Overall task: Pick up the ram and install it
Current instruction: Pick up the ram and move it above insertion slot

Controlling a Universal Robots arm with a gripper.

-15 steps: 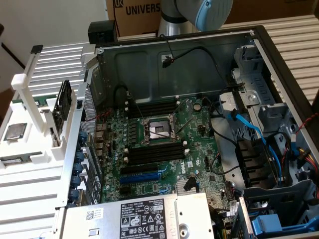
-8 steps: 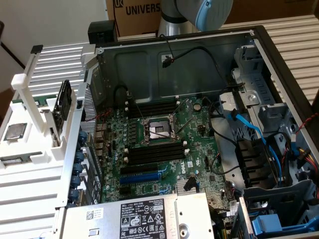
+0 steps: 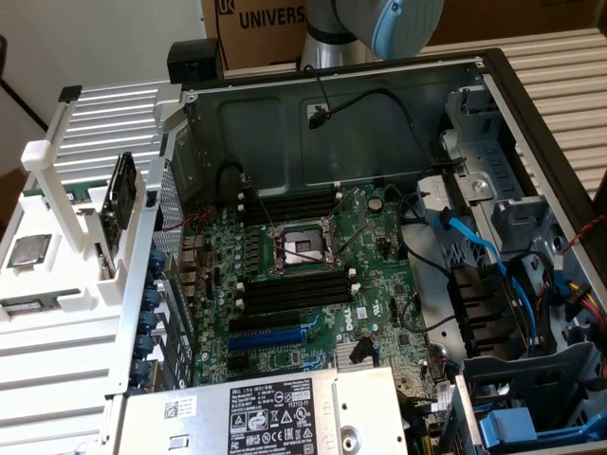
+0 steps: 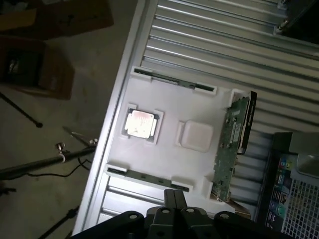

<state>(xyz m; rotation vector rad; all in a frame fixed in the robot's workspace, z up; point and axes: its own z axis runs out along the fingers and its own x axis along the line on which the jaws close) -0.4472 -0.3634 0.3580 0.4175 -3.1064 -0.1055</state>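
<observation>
The exterior view shows the open computer case (image 3: 275,123) at centre, the white tray (image 3: 66,275) at its left; the wrist view shows the end effector (image 4: 174,195) clenched, empty, over that tray; the ram (image 4: 169,81) stands edgewise in a tray slot near the processor (image 4: 142,123).

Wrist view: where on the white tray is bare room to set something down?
Bare: the flat tray floor around the tall white post between the processor chip and the upright board, and the ribbed table around the tray. Crowded: the tray's two long edges, a ram stick slotted along one and another along the other, and the end where the board stands.
</observation>
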